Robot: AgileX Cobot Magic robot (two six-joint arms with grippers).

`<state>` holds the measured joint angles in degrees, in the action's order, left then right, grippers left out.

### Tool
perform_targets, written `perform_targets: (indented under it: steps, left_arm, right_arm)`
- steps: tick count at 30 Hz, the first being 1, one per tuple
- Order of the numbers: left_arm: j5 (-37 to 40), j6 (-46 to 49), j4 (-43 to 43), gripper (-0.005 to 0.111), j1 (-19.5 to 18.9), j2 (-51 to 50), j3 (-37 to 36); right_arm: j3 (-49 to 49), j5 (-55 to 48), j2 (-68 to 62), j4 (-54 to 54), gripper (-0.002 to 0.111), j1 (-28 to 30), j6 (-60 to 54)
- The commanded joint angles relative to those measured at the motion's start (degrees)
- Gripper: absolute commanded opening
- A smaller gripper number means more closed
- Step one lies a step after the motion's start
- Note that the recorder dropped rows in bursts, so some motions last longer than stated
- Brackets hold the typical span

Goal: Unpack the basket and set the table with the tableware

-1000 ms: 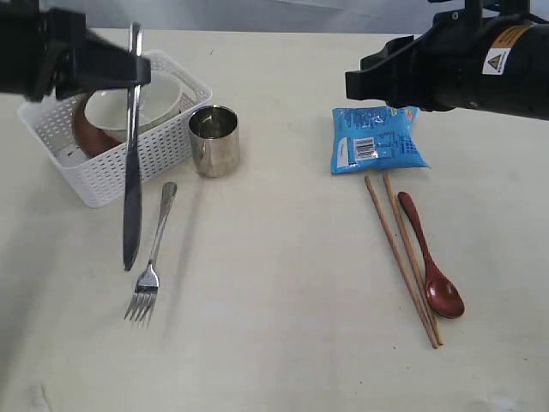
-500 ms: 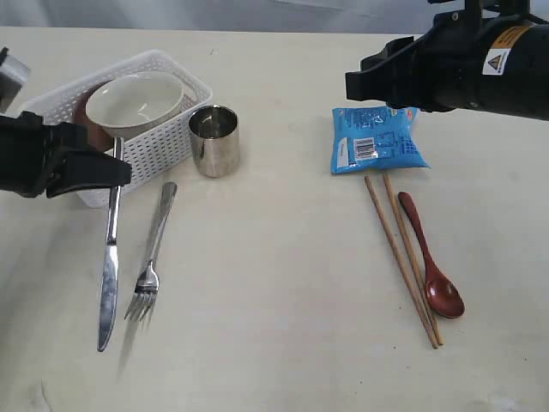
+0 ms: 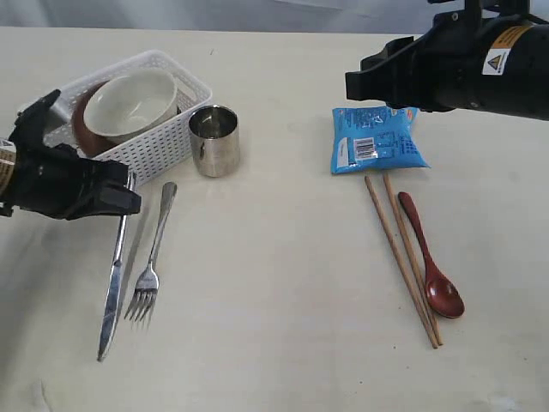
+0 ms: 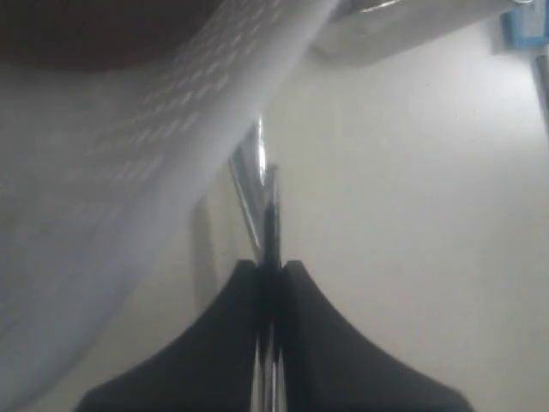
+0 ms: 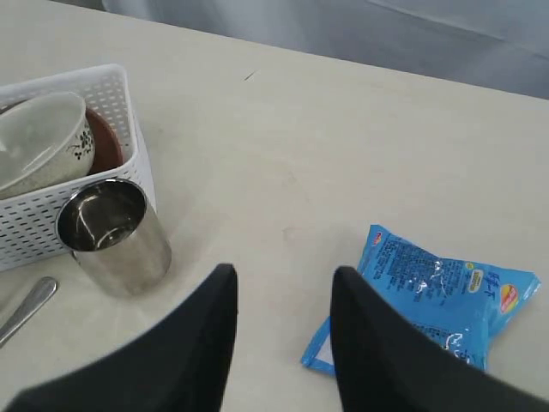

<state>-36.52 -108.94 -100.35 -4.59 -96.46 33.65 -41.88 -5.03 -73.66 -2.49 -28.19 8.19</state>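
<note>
My left gripper (image 3: 123,194) is shut on the handle of the steel knife (image 3: 111,287). The knife slants down beside the fork (image 3: 153,257), its tip at the table (image 3: 274,326). In the left wrist view the fingers (image 4: 270,264) pinch the knife (image 4: 262,184) next to the basket wall (image 4: 129,172). The white basket (image 3: 163,142) holds the cream bowl (image 3: 133,103) and brown saucer (image 3: 82,129). The steel cup (image 3: 214,140) stands beside it. Chopsticks (image 3: 401,257) and the red-brown spoon (image 3: 429,266) lie at the right. My right gripper (image 5: 283,279) hangs open and empty above the table.
A blue snack packet (image 3: 377,142) lies under the right arm (image 3: 463,60), also seen in the right wrist view (image 5: 429,292). That view also shows the cup (image 5: 111,232) and the basket's corner (image 5: 116,129).
My left gripper has come down from over the basket to the table's left, swinging the knife from upright to a low slant beside the fork. The right arm has not moved.
</note>
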Motion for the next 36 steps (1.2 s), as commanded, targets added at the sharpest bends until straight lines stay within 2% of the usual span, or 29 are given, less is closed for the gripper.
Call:
perform_targets:
  steps: [1,14,22,26,30,36]
  left_arm:
    - [5.39,-2.06,0.40,0.000,2.58,0.11,1.06]
    - [4.06,-3.52,0.40,0.000,2.61,-7.01,3.43]
    - [3.81,-4.69,0.40,0.000,2.73,-7.84,4.06]
    - [4.38,-5.22,0.85,0.000,5.27,-7.84,4.75]
    - [8.60,-7.15,1.92,0.000,9.03,-7.84,5.63]
    - [11.41,-9.85,2.28,0.000,12.25,-7.84,5.62]
  right_arm:
    - [0.00,0.10,0.50,-0.25,0.036,-0.09,0.13]
    - [0.00,0.10,0.50,-0.25,0.036,-0.09,0.13]
    - [0.00,0.10,0.50,-0.25,0.036,-0.09,0.13]
    - [0.00,0.10,0.50,-0.25,0.036,-0.09,0.13]
    - [0.00,0.10,0.50,-0.25,0.036,-0.09,0.13]
    - [0.00,0.10,0.50,-0.25,0.036,-0.09,0.13]
